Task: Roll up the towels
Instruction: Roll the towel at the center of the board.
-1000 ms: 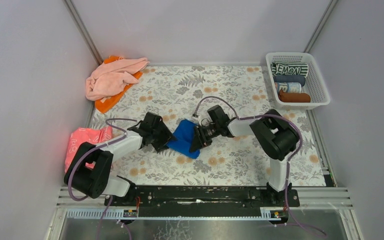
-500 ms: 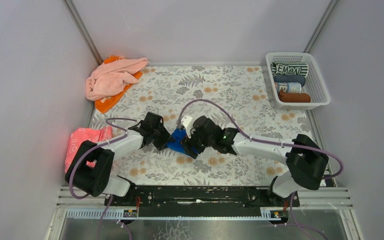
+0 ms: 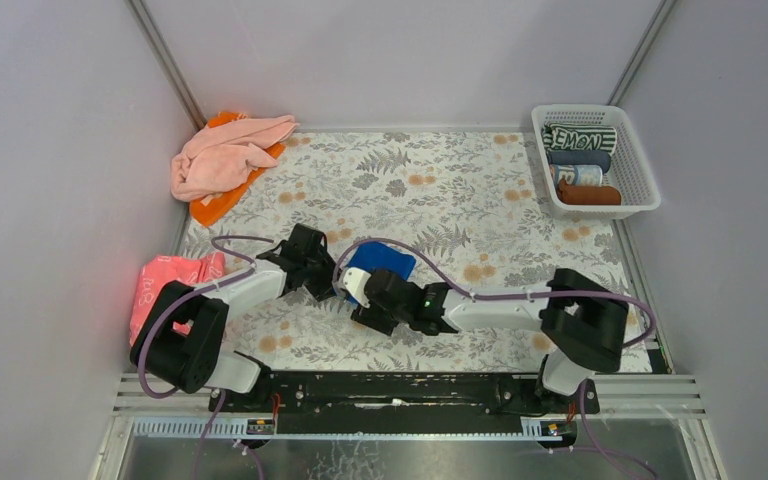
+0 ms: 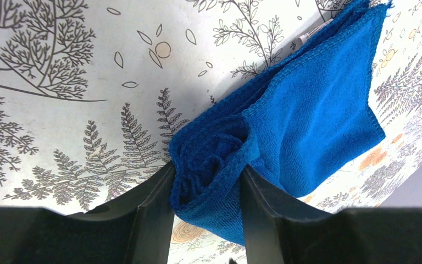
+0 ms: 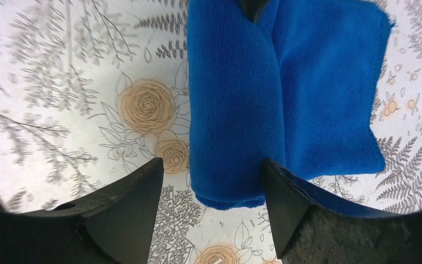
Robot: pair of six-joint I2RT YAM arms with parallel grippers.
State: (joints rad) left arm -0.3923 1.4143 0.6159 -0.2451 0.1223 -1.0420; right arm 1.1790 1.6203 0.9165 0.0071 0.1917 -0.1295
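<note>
**Royal blue towel half rolled between the two grippers**

A counter printed with grey ferns and orange flowers is seen beneath both arms. A white plastic lattice basket is set at the far right corner, well apart from the right gripper. Rolled towels are packed side by side in it, with a brown roll on the nearest side.

Well beyond the left gripper, at the far left corner, a crumpled pale pink terry towel is draped over a flat orange terry towel. A reddish-pink flat item with white print is laid at the counter's left edge, outside the left gripper.

The royal blue terry towel is found mid-counter, between the two grippers. One part is wound into a thick roll and the rest is left flat beside it.

One end of the roll is pinched by the left gripper, with a finger pressed into each side. The right gripper is spread wide, and the opposite end of the roll is taken between its fingers. One finger is held clear of the cloth, with bare counter showing in the gap. The other finger is placed at the edge of the roll, where the flat flap begins.
</note>
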